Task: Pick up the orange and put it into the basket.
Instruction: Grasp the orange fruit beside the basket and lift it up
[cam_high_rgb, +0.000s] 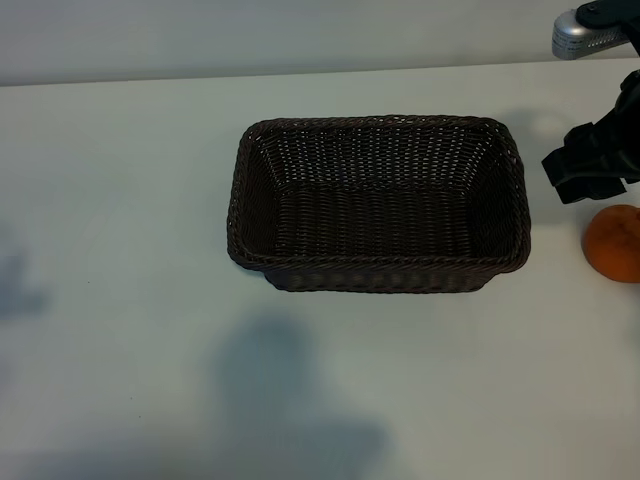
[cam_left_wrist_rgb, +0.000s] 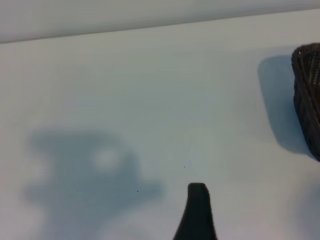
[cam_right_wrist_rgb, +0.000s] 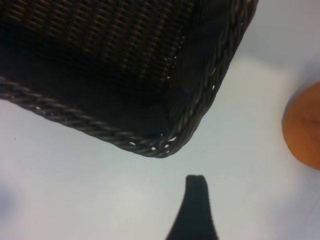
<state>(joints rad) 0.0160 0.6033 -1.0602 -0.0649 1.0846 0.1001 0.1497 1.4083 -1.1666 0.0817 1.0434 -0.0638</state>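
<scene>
Exterior view: basket (cam_high_rgb: 378, 203) sits in the middle of the table (cam_high_rgb: 120, 200). Orange (cam_high_rgb: 613, 243) lies on the table at 3 o'clock from the basket, apart from it. Right gripper (cam_high_rgb: 590, 165) hangs well above the table, at the orange's 11 o'clock, fingers apart, holding nothing. Left gripper (cam_left_wrist_rgb: 197, 212) is off this view, fingers apart over bare table.

No text, label, brand, number or sign can be read on anything in these views.
</scene>
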